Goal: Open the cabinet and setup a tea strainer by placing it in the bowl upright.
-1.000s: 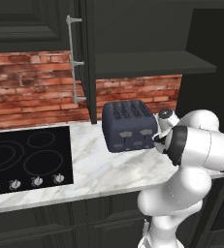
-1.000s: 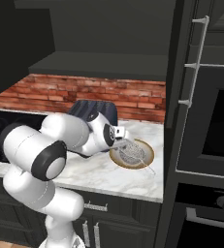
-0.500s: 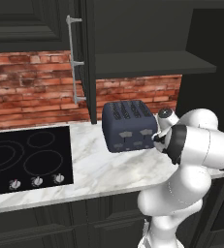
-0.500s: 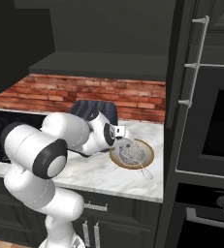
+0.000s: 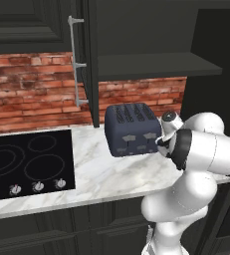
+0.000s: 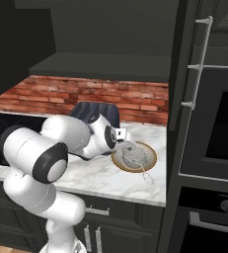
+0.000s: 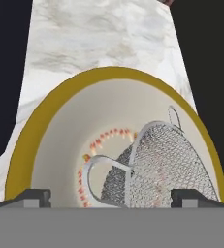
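Hovering over bowl [image 7: 26, 145], gripper [image 7: 111, 196] spread wide, fingertips [image 7: 36, 196] apart on both sides of strainer [image 7: 167, 164], nothing gripped. Strainer sits inside bowl, mesh basket leaning toward right side in hand view, tilted; wire loop at its top edge. In right base view strainer [image 6: 133, 156] lies in bowl [image 6: 150, 160], thin handle sticking out over rim toward counter's front edge. Bowl on marble counter [image 6: 105, 180], near right end, just beside tall dark oven unit [image 6: 214, 123].

Around: dark blue toaster [image 5: 132, 129] on counter [image 5: 96, 169] right behind wrist, very close to arm, which blocks bowl in left base view. Black cooktop [image 5: 27, 162] w/ knobs at left, well apart from bowl. Brick backsplash [image 5: 32, 94] behind. Cabinet [image 6: 110, 29] above open: door [image 5: 89, 60] swung out edge-on over counter, silver bar handle [image 5: 75, 62] facing left; other door [image 6: 182, 64] w/ handle at right of bowl. Open shelf [image 6: 100, 66] directly overhead of bowl and hand. Arm elbow bulky at lower fg in both base views.
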Tool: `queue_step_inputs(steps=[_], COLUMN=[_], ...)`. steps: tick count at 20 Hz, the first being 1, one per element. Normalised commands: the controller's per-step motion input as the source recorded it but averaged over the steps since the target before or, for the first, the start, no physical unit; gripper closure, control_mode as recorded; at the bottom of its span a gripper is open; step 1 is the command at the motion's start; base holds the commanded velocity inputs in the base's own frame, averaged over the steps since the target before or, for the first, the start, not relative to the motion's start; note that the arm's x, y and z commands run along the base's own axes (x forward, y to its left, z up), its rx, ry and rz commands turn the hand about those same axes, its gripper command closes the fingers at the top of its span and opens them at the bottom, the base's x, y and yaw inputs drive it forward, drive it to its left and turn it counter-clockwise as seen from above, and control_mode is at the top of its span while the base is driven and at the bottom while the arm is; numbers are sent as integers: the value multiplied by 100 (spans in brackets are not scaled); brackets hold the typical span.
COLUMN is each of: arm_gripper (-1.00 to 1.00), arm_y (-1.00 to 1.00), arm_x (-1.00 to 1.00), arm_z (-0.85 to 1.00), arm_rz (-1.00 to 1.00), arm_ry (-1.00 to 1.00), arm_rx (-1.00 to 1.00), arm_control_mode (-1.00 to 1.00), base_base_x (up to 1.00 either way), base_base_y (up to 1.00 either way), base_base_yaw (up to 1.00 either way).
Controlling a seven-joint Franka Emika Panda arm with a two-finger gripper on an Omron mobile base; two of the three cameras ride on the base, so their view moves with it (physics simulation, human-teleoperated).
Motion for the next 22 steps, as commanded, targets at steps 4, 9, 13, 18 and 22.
queue_step_inputs(steps=[4, 9, 13, 18, 22], arm_gripper=[-100, -100, -100, -100, -100], arm_y=[37, 46, 21, 31, 19], arm_x=[0, 0, 0, -1, 0], arm_z=[6, 0, 14, 15, 9], arm_rz=[0, 0, -4, -7, -6], arm_ry=[0, 1, 0, 4, 1], arm_rx=[-1, 0, 0, 0, 0], arm_control_mode=[-100, -100, -100, -100, -100], base_base_x=[0, 0, 0, 0, 0], base_base_y=[0, 0, 0, 0, 0], base_base_yaw=[0, 0, 0, 0, 0])
